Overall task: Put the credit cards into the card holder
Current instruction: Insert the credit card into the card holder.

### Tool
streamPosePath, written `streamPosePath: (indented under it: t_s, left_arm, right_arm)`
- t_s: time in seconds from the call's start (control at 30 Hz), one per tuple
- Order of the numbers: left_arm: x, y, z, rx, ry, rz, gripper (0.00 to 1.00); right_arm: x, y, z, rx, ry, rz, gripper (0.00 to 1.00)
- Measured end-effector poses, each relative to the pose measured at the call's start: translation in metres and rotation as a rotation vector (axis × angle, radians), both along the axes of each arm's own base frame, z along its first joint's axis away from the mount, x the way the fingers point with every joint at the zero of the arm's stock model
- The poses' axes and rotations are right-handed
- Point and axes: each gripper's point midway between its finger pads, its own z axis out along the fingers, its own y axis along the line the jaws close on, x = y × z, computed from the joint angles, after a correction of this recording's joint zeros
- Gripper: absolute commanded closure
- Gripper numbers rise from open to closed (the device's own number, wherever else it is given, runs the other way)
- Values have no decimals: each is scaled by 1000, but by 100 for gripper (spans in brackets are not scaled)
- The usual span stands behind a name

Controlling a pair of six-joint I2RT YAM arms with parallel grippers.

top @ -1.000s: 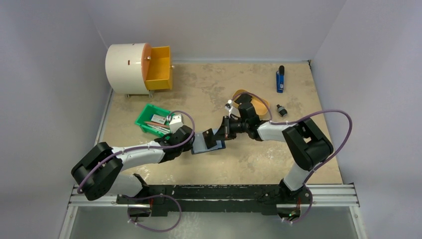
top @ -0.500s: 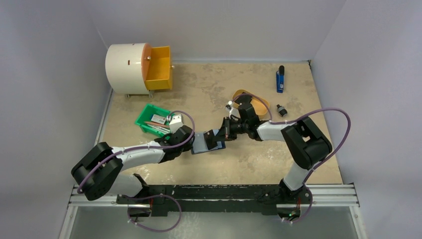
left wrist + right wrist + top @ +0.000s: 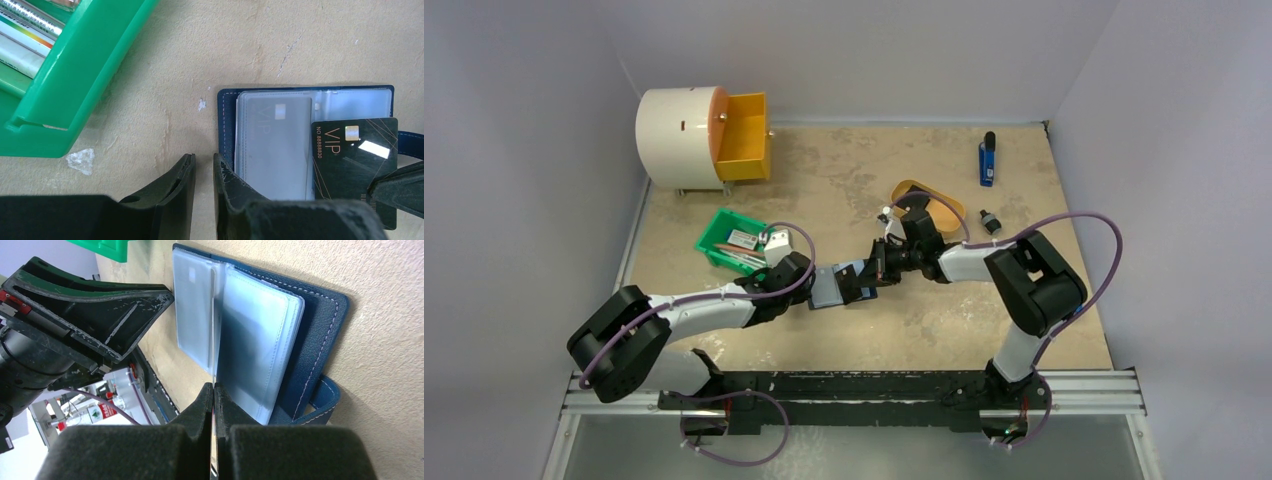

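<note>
The navy-blue card holder (image 3: pixel 827 291) lies open on the table, its clear sleeves (image 3: pixel 272 150) facing up. One sleeve holds a grey VIP card (image 3: pixel 272 125). My right gripper (image 3: pixel 871 274) is shut on a black VIP credit card (image 3: pixel 350 160). It holds the card on edge at the sleeves' opening (image 3: pixel 213 325); the snap tab (image 3: pixel 327 395) sticks out on the right. My left gripper (image 3: pixel 204 165) is nearly shut with a narrow gap and holds nothing. Its right finger (image 3: pixel 235 192) rests on the holder's left edge (image 3: pixel 226 120).
A green bin (image 3: pixel 727 240) with pens stands just left of the left gripper, also in the left wrist view (image 3: pixel 75 75). A mustard oval tray (image 3: pixel 931 198) lies behind the right wrist. A white drum with a yellow drawer (image 3: pixel 742 135), a blue tool (image 3: pixel 987 160) and a small black piece (image 3: pixel 990 221) stand further back.
My right gripper has moved slightly down with the black card, closer over the holder's sleeves. The left arm has stayed put.
</note>
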Motion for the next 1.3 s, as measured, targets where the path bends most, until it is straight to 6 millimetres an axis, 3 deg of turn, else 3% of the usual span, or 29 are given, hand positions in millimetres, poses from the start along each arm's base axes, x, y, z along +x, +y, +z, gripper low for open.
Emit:
streamPosePath:
  t_s: [1.3]
  left_arm:
    - [2, -3, 0, -8, -7, -1, 82]
  right_arm:
    - [11, 12, -5, 51, 21, -5, 100]
